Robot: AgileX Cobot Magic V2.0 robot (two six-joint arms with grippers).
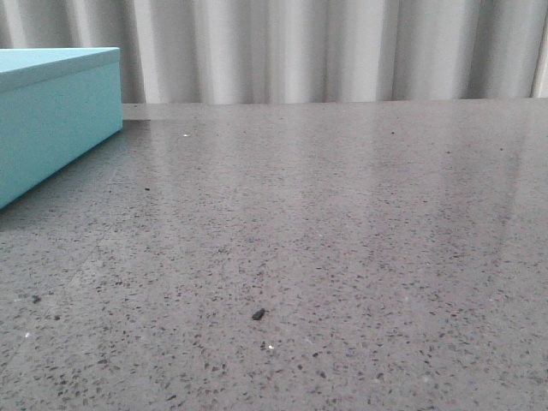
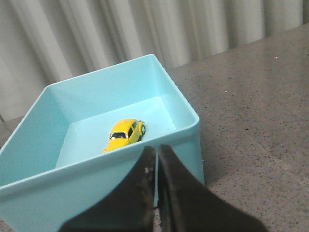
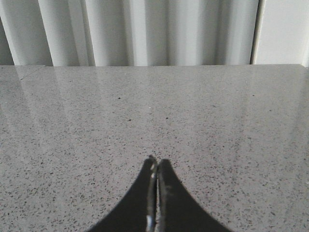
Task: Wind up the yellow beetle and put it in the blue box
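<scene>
While yellow beetle (image 2: 125,134) sits on floor of open blue box (image 2: 183,108), left gripper (image 2: 157,157) hovers above near wall, fingers pressed together, empty. Right gripper (image 3: 157,166) same, over bare table (image 3: 217,125). Risk: left arm dropping, clipping rim, shoving box.

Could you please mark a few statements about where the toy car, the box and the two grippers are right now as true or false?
1. The yellow beetle lies inside the blue box. True.
2. The left gripper holds the beetle. False: its fingers are shut together on nothing, outside the box's near wall.
3. The right gripper is shut and empty over the bare table. True.
4. In the front view, the box stands at the table's right side. False: the box is at the far left.
5. The beetle lies upside down. False: it rests on its wheels, roof up.
</scene>
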